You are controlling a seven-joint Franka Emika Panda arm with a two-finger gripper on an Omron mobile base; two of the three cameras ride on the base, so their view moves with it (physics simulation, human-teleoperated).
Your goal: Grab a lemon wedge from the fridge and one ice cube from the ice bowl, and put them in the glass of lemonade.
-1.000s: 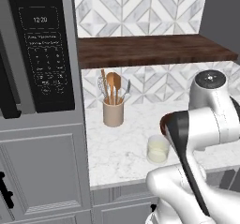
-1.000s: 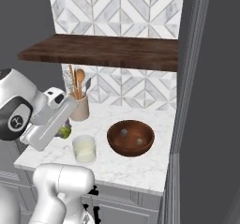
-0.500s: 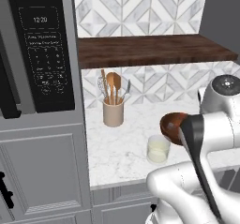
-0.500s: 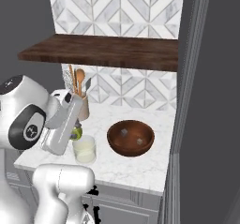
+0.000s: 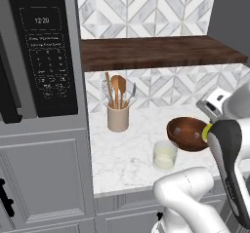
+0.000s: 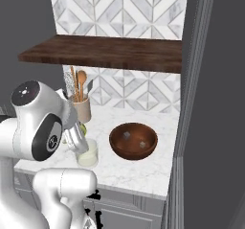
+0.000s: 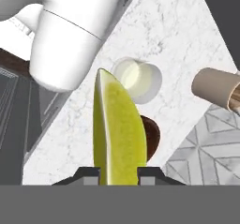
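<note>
Pinching the lemon wedge (image 7: 118, 129) between them, the fingers (image 7: 92, 174) stand narrowly parted, one dark tip on each side of its lower end. The wedge stands upright in the hand view, bright yellow-green, with a paler cut face on its left and a pointed top. Past its tip lies the glass of lemonade (image 7: 138, 79), a short clear tumbler of pale liquid on the marble counter (image 7: 185, 38). In the right base view the glass (image 6: 88, 153) stands just left of the ice bowl (image 6: 133, 141), a dark brown wooden bowl with what look like two small cubes inside. A sliver of the wedge (image 6: 83, 129) shows behind the arm, above the glass. Since half a second ago the arm has swung further right in the left base view, uncovering more of the bowl (image 5: 188, 133), while the glass (image 5: 165, 155) and the utensil crock (image 5: 118, 117) stay put.
</note>
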